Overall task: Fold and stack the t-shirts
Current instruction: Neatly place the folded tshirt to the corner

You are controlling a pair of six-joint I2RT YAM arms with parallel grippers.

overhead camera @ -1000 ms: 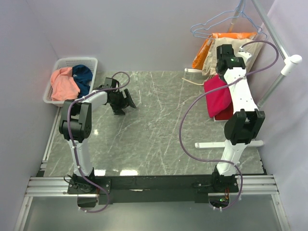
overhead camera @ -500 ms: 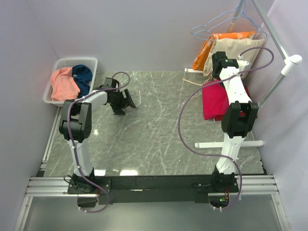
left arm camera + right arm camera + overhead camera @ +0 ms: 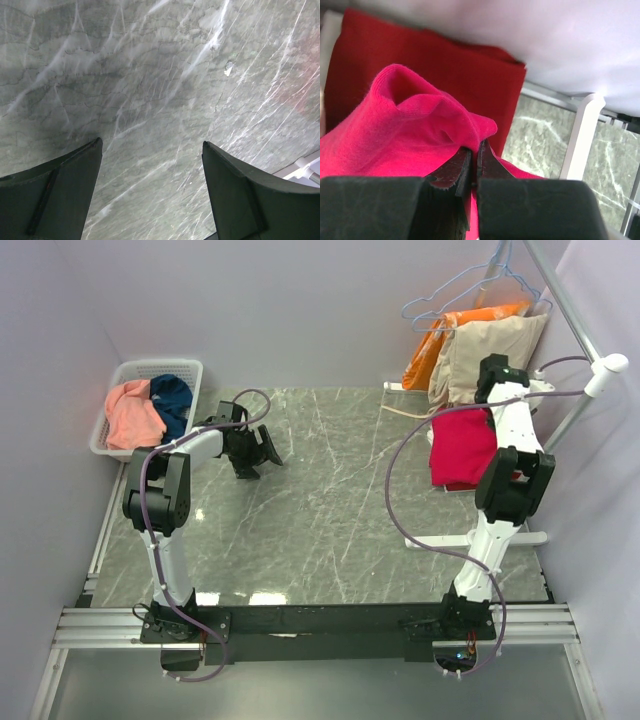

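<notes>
Basket [image 3: 160,363] far left; folded t-shirt [image 3: 445,75] right, seemingly under held t-shirt [image 3: 395,140].

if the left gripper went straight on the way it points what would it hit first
Most likely the marble tabletop; the open left gripper faces it with nothing in between, though depth is unclear.

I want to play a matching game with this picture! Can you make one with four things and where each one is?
Things:
1. salmon-pink t-shirt
2. bright red t-shirt
3. left pincer
4. beige garment

Places or states:
A. open above the table
B. hanging from a wire hanger
C. in the white basket
D. pinched by the right pincer

Pairs: 1-C, 2-D, 3-A, 4-B.
</notes>
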